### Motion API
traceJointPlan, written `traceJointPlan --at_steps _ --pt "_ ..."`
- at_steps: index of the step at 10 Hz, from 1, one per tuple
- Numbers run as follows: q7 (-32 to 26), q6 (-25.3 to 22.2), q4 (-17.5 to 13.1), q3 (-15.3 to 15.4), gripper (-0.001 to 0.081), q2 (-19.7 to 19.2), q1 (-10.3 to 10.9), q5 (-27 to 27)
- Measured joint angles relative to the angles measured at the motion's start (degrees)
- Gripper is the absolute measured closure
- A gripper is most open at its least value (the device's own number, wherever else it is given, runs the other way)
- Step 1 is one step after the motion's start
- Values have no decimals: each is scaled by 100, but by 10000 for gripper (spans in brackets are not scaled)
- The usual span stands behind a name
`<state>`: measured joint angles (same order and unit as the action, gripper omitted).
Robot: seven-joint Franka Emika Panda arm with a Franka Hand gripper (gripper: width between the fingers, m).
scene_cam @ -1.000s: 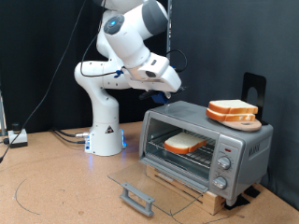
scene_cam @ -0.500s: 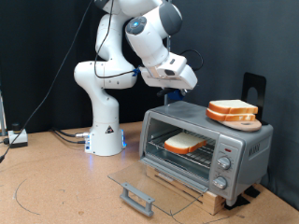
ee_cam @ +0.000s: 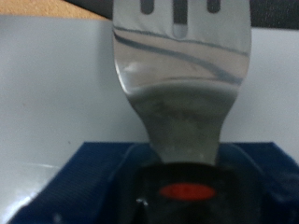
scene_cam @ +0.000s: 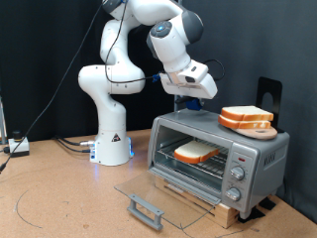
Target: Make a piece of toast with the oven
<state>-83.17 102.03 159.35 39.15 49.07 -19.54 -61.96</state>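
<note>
The white robot arm (scene_cam: 124, 69) rises from its base at the far left of the brown tabletop (scene_cam: 59, 198) and bends over to the exterior view's right, carrying its jaws (scene_cam: 190, 99) in the air just above the far left corner of the oven's roof. In the wrist view a metal spatula (ee_cam: 182, 84) with slots near its tip runs out from a dark blue grip with a red oval mark, so the jaws are closed round that tool's handle; below the blade lies a pale grey surface.

The oven (scene_cam: 220, 159) sits at the right of the tabletop on a low wooden stand. Its glass door (scene_cam: 163, 198) is swung fully down and lies flat in front of it, the grey bar handle (scene_cam: 146, 210) at the near edge. Round knobs (scene_cam: 237, 177) run in a column down the right side of the front panel.

The piece of toast (scene_cam: 197, 152) lies flat on the wire rack inside the open oven, pale face up, crust golden round the edge. On the oven's roof, toward the right, a round wooden board (scene_cam: 250, 126) carries a short stack of like slices (scene_cam: 246, 115). A black upright stand (scene_cam: 269, 95) shows behind them at the far right.

Cables (scene_cam: 69, 145) trail along the tabletop from the arm's base toward the left
</note>
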Motion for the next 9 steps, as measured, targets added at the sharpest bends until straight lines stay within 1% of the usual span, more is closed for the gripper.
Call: traceJointPlan --at_steps 2,4,5,6,7,8,9 --pt "0 124 68 108 411 0 0 -110" --pt "-32 161 73 109 411 0 0 -290" --pt "-109 162 58 59 280 6 0 -403" --pt "-204 129 28 -62 144 24 2 -473" --pt "-301 -1 -5 -260 144 66 4 -489" --pt "-363 -237 -41 -523 29 137 5 -487" --pt "-404 -496 -88 -797 6 209 3 -443"
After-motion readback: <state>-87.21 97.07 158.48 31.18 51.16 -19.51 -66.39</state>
